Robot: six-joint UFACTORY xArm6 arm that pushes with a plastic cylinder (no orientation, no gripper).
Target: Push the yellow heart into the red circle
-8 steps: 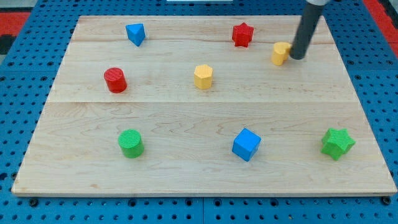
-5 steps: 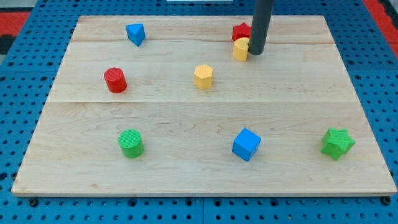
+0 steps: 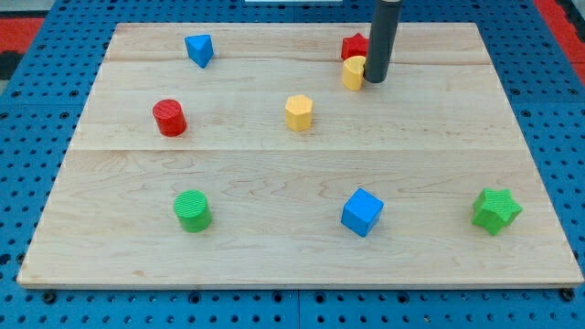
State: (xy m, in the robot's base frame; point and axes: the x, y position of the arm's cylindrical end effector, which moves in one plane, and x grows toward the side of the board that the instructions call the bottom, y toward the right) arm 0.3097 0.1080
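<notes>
Though no pincer exists | my tip (image 3: 376, 80) touches yellow heart (image 3: 353, 72) | beside red star (image 3: 354, 46)

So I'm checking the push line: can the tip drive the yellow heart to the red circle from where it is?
Probably yes. My tip sits against the yellow heart on the view's right; only the yellow hexagon lies near the path to the red circle.

Hiding right part of red block (image 3: 353, 46), shape unclear; covering right edge of yellow block (image 3: 353, 72); running off view's top: rod above my tip (image 3: 375, 80).
</notes>
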